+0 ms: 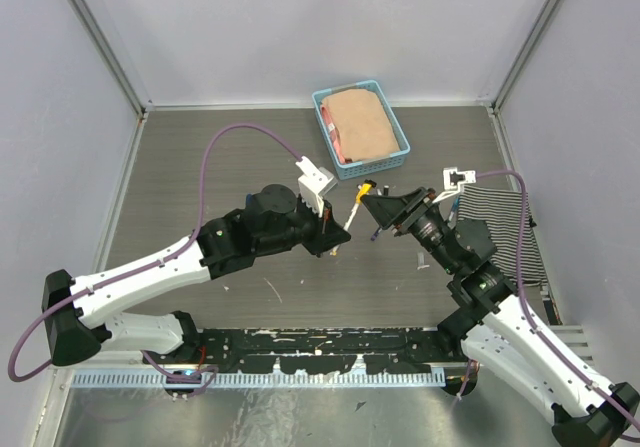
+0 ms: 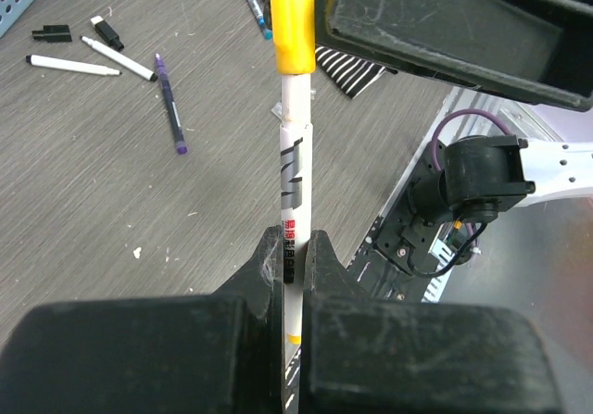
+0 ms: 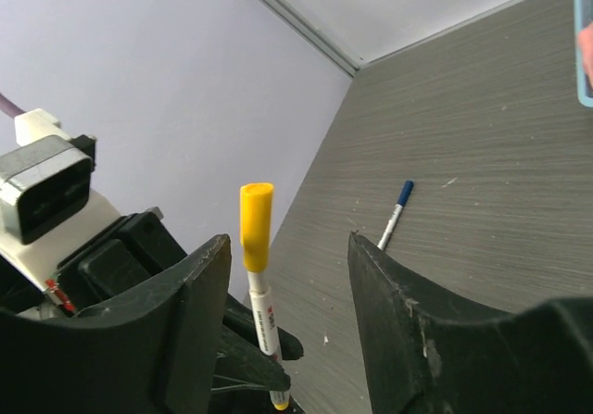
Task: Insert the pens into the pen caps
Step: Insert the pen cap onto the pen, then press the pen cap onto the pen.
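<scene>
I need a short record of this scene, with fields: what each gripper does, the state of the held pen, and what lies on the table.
left gripper: jaws shut on white pen
yellow cap: sits on the pen's free end
right gripper: jaws open, one on each side of the cap, not touching it
on table: purple pen, blue basket

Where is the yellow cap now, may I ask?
In the top view, the yellow cap tops the white pen the left gripper holds, facing the open right gripper, near the blue basket.
</scene>
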{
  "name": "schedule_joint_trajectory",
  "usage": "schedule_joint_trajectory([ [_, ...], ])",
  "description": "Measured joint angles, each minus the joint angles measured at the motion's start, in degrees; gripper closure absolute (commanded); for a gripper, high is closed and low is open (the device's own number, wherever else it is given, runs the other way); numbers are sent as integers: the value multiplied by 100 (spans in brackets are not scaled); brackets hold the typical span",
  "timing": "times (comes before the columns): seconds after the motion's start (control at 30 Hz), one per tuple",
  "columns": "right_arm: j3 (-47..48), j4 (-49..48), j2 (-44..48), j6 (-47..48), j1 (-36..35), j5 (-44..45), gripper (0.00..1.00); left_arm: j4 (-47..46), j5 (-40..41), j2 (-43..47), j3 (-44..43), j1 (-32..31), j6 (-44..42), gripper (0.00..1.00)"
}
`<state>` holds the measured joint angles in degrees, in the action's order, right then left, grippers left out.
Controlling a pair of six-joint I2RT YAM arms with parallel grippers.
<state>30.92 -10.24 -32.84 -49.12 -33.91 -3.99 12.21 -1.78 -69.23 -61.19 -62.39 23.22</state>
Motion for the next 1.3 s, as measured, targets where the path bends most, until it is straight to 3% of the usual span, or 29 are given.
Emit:
schedule_joint_trajectory([
  [0.2, 402, 638, -133, 48, 0, 286, 38, -2, -2, 0, 0, 0, 2, 100],
  [0.53, 997, 846, -621, 35, 0, 326, 38, -33, -4, 9, 0, 0, 2, 100],
  [0.9, 1193, 898, -1027, -79, 0, 142, 67, -37, -9, 39, 0, 0, 2, 100],
  [1.17, 1193, 772, -1027, -94, 0, -28, 95, -35, -9, 42, 0, 0, 7, 100],
  [1.3, 1193, 774, -1027, -61, 0, -90, 99, -17, -7, 39, -2, -2, 22, 100],
])
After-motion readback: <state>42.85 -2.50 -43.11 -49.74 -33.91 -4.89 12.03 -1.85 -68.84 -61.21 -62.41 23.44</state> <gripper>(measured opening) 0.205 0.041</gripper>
